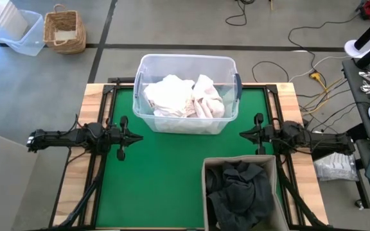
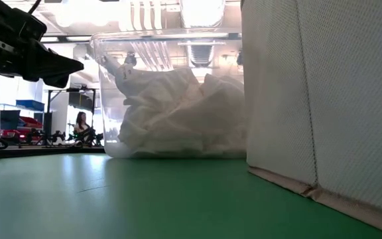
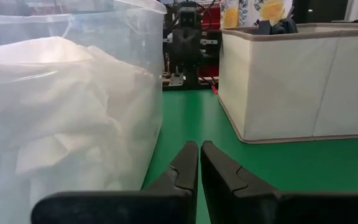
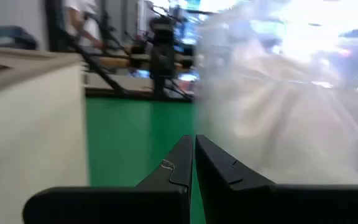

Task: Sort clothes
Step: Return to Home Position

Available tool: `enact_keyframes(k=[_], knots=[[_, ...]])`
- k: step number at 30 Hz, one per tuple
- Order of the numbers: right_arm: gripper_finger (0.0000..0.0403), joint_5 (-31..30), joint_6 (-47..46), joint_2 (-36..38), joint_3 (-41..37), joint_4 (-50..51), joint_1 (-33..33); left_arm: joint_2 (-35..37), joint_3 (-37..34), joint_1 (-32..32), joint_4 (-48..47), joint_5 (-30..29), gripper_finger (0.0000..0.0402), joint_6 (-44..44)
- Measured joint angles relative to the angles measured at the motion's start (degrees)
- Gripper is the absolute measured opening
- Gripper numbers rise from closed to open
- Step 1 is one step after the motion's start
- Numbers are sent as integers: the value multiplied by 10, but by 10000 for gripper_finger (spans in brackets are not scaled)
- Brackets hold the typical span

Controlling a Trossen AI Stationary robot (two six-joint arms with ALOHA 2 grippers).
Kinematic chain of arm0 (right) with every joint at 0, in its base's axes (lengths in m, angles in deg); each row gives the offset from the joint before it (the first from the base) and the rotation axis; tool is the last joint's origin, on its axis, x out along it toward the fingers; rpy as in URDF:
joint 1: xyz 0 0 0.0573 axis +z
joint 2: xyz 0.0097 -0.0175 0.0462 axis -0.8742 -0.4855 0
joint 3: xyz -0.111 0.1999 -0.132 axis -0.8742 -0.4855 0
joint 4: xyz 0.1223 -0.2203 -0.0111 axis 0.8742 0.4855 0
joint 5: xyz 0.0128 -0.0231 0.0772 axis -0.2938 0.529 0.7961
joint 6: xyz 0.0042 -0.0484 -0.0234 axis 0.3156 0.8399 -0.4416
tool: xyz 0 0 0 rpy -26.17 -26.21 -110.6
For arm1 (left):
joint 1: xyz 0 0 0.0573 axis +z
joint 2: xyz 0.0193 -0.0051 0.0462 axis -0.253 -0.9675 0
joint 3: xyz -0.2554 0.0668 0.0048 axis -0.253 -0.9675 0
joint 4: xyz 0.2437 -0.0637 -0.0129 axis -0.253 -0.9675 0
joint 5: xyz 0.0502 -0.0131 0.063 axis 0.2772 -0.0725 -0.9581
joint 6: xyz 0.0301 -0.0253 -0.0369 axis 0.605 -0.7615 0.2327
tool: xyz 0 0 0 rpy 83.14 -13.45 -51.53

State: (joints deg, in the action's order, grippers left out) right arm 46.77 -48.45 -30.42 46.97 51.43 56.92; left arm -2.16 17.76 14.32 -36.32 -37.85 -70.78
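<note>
1. Clothes lie in two heaps. The pale clothes (image 1: 182,96) are piled inside the clear tub (image 1: 185,59), white fabric pressing against its front wall.
2. That tub stands on the green counter (image 1: 166,173), at the middle of its far edge.
3. On the near side of the tub, toward its right end and a little apart from it, stands the beige fabric box (image 1: 236,160). The dark clothes (image 1: 239,189) fill it in a crumpled mound.
4. My left hand (image 1: 135,136) hovers above the counter just off the tub's near left corner. It points across the tub's front, fingers pressed together on nothing.
5. My right hand (image 1: 244,133) mirrors it off the tub's near right corner, between tub and box. Its fingers are likewise closed and empty.
6. Beyond the tub and to its left, a wicker basket (image 1: 65,31) sits on the floor.
7. From counter height I see a person (image 2: 81,126) far back in the room, left of the tub.
</note>
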Motion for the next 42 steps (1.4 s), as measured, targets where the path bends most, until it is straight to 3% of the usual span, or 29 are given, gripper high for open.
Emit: enact_keyframes(k=[2, 8, 14, 23, 42], knots=[[13, -27, 4, 0, 0, 12, 0, 0, 0, 0, 0, 0, 0, 0], [13, -30, 15, -2, 0, 12, 0, 0, 0, 0, 0, -1, 0, -4], [13, -32, 2, -2, 0, 13, 0, -1, 0, 0, 0, -2, 0, -66], [13, -32, -56, -5, 0, 15, 0, -1, 0, 0, 2, -3, 0, -69], [13, -34, -56, -5, 6, 18, 0, -1, 0, 0, 3, -3, 0, -69]])
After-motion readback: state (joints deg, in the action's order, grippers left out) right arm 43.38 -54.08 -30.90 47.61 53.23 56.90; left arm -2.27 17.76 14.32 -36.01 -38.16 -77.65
